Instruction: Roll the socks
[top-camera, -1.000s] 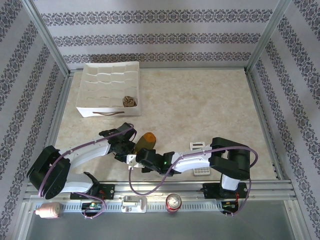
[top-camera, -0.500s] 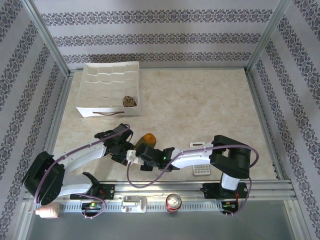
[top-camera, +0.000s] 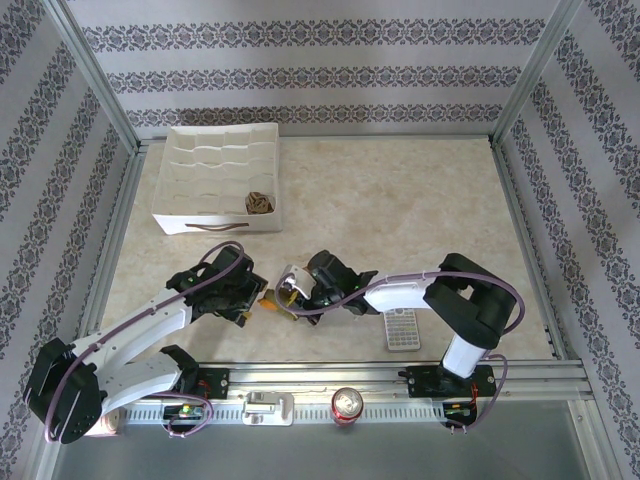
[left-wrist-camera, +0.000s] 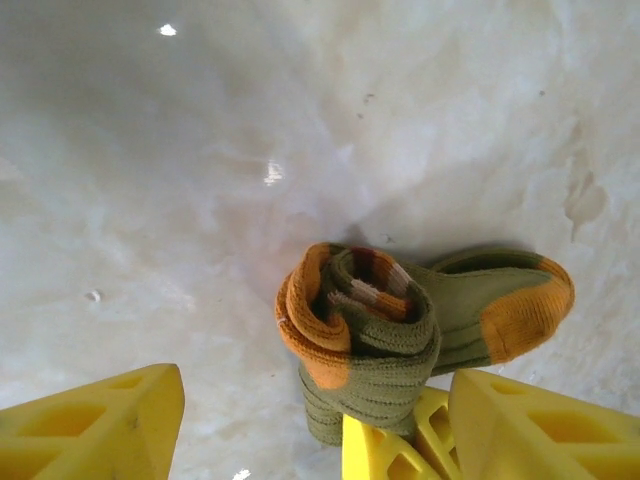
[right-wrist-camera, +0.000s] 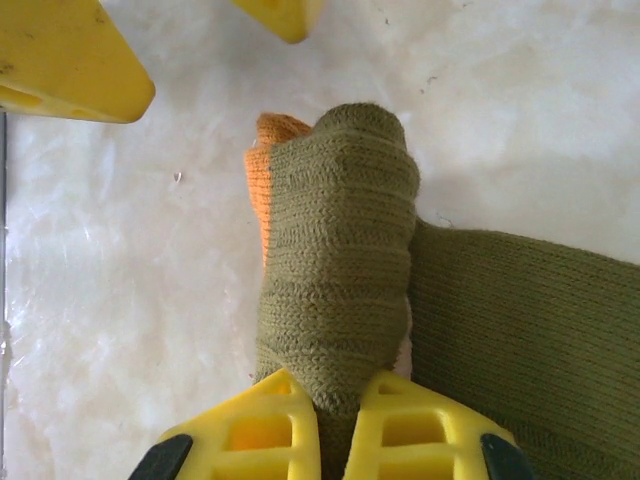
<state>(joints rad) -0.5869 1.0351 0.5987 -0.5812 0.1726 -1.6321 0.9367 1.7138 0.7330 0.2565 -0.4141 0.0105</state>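
A white box (top-camera: 170, 222) with many little compartments stands on the surface (top-camera: 420, 200), well behind the green sock (left-wrist-camera: 385, 340) and off to its left. One rolled-up brown sock (top-camera: 259, 203) sits in a compartment in the box's front row, near the right end. The green sock lies on the surface between the two pincers. The view from above shows the box and both arms, but there the green sock is just a small orange bit. The left wrist view shows the rolled end of the green sock. Its orange cuff with stripes is curled up, and an orange end pokes out to the right of the roll. The left pincer (left-wrist-camera: 315, 385) is wide open, with one yellow finger on each side of the green sock, and it holds nothing. The right wrist view shows the other side of the roll. There the right pincer (right-wrist-camera: 338, 392) is closed tight on the roll, and the flat rest of the green sock spreads out to the right.
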